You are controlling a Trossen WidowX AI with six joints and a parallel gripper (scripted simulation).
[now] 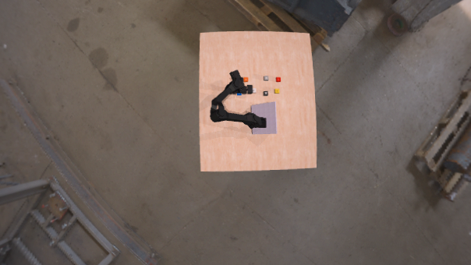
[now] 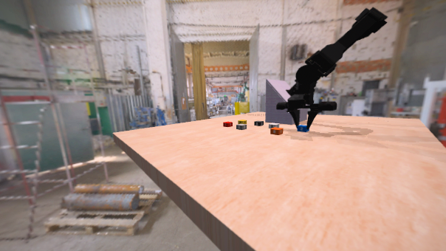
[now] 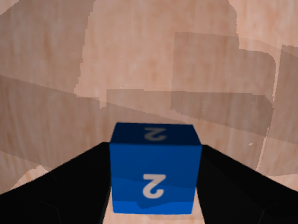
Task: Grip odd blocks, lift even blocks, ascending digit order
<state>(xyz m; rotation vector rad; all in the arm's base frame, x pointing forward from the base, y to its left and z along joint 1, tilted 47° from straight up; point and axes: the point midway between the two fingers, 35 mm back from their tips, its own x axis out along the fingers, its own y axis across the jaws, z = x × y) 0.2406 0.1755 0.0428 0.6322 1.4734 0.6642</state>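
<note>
Blue on every visible face, with a pale 2 on the brighter face and a dimmer 2 on the darker one: a squat block (image 1: 239, 93) (image 2: 303, 128) (image 3: 151, 170), level, digits upside down in the wrist view, too compact to tell a long axis. Clamped between both fingers of the claw (image 1: 239, 93) (image 2: 303, 127) (image 3: 154, 175), pointing down; low at the tabletop (image 1: 234, 156) (image 2: 207, 159) (image 3: 135, 60), contact underneath impossible to tell. Near it, an orange block (image 1: 246, 79) (image 2: 276, 131) and a white block (image 1: 254, 90) (image 2: 273, 125). Farther out, black (image 1: 265, 93) (image 2: 258, 123), grey (image 1: 266, 78) (image 2: 241, 127), yellow (image 1: 277, 90) (image 2: 241, 122) and red (image 1: 277, 79) (image 2: 227, 124) blocks, digits too small to read. Well apart from the red, a purple-grey wedge (image 1: 270, 118) (image 2: 278, 105).
</note>
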